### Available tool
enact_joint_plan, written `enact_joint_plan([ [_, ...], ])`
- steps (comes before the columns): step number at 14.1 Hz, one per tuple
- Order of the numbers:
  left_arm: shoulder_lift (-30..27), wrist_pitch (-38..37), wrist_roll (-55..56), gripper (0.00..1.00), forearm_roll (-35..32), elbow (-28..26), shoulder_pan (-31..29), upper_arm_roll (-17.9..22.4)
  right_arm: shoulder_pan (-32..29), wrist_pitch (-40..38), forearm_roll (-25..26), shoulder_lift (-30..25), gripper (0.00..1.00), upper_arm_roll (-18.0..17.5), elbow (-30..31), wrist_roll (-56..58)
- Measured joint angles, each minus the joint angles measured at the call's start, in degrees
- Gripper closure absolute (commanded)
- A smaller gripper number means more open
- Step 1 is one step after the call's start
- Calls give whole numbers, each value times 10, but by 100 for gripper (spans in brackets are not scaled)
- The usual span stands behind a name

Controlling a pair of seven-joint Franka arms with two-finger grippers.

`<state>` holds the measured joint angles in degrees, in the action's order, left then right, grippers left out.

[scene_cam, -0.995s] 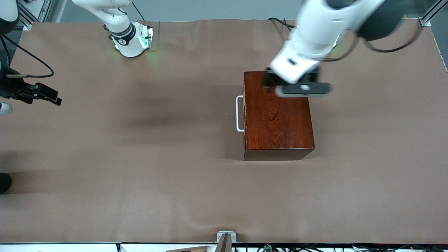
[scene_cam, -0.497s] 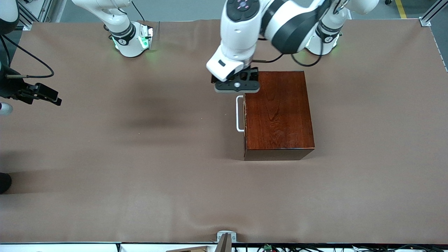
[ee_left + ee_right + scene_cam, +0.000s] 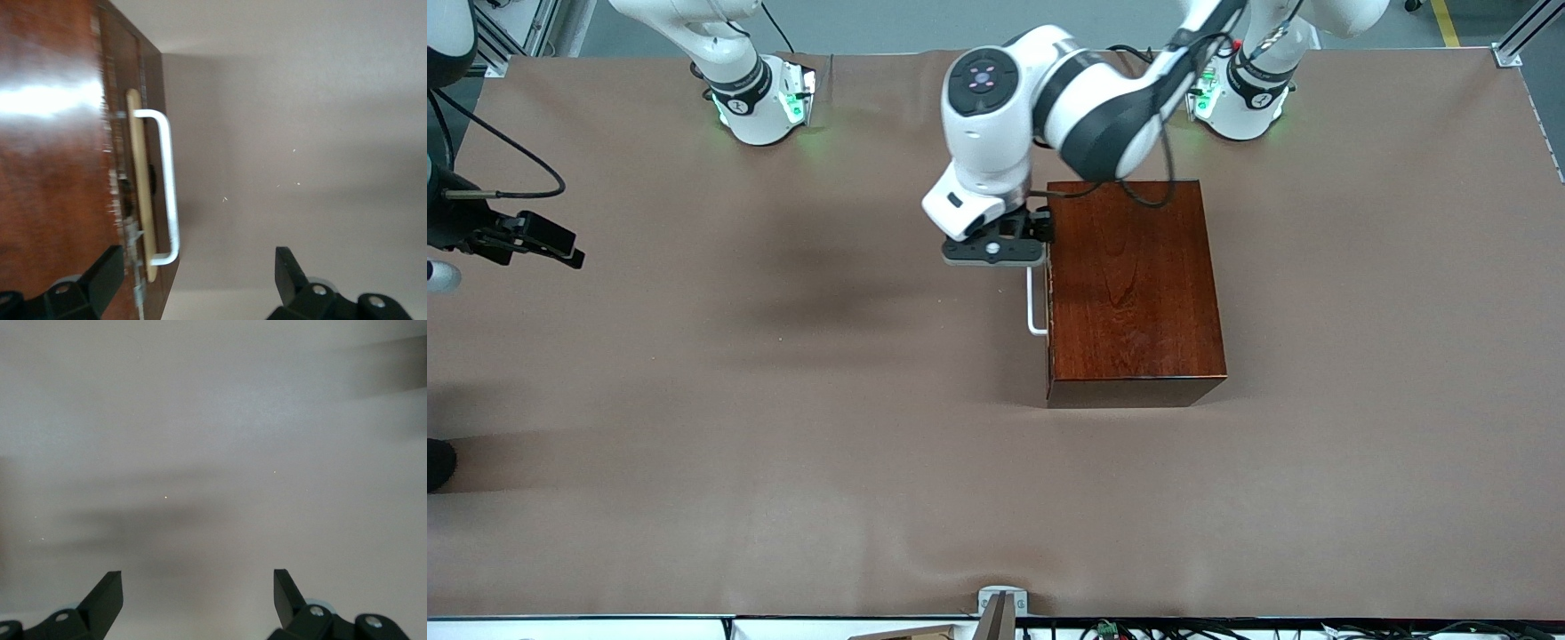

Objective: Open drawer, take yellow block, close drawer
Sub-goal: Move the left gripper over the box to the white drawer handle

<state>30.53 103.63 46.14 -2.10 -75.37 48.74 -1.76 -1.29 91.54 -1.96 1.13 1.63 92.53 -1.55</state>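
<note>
White-handled drawer (image 3: 1037, 302) sits shut just beneath the left claw (image 3: 993, 252), whose fingers are spread.

Brown-covered table (image 3: 783, 400), grey floor (image 3: 960, 22)

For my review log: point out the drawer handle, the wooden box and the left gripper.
drawer handle (image 3: 168, 187), left wrist view, on the white bar.
wooden box (image 3: 1134, 293), front view, top face.
left gripper (image 3: 197, 267), left wrist view, midway between the open fingertips.

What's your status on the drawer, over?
Left gripper open, over the white handle. Right gripper open, waiting over bare table. Drawer shut, yellow block unseen. Nothing in the way.
</note>
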Motion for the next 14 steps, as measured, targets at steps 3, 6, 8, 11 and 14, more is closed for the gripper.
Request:
enact_joint_plan([
  [3, 26, 3, 0, 0, -14, 1, 12, 0, 0, 0, 0, 1, 0, 0, 0, 0],
  [6, 45, 3, -12, 0, -63, 1, 16, 0, 0, 0, 0, 1, 0, 0, 0, 0],
  [8, 55, 3, -13, 0, -79, 2, 20, -1, 0, 0, 0, 2, 0, 0, 0, 0],
  [11, 69, 3, -15, 0, -81, 2, 21, 0, 0, 0, 0, 2, 0, 0, 0, 0],
  [14, 83, 3, -24, 0, -81, 2, 19, 4, 0, 0, 0, 2, 0, -1, 0, 0],
])
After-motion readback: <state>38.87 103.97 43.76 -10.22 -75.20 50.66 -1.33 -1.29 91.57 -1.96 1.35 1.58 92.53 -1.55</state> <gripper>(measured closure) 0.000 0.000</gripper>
